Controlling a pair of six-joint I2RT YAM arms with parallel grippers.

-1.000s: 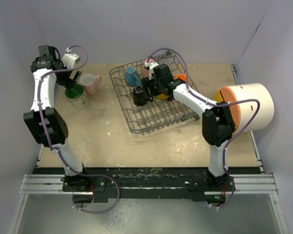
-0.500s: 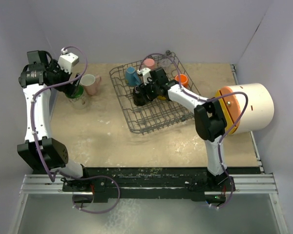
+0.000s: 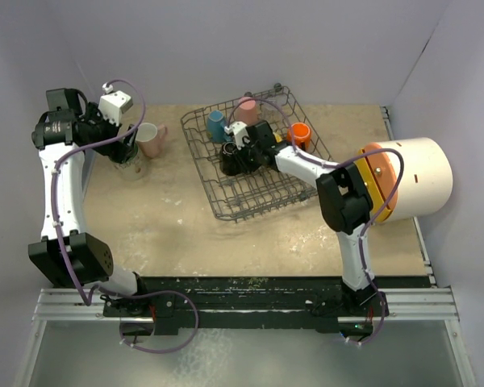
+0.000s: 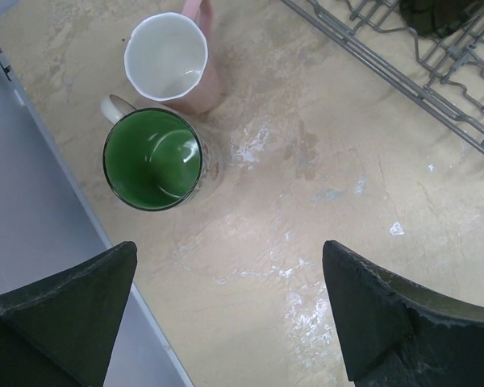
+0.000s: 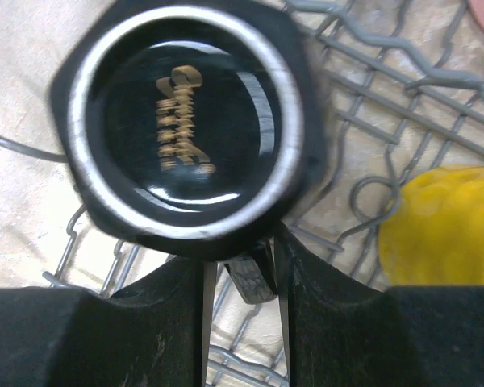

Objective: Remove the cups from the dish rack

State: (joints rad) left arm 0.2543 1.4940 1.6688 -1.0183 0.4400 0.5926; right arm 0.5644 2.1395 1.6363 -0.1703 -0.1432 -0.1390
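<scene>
Right pincer (image 5: 240, 274) closes on glossy round black mug's handle.

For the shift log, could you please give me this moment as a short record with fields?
Off rack: cream mug, pale pink mug, upright, side by side on table
In dish rack: black mug, blue cup, orange cup, yellow cup, pink tumbler
Left gripper: open, empty
Right gripper: closing on black mug's handle
</scene>
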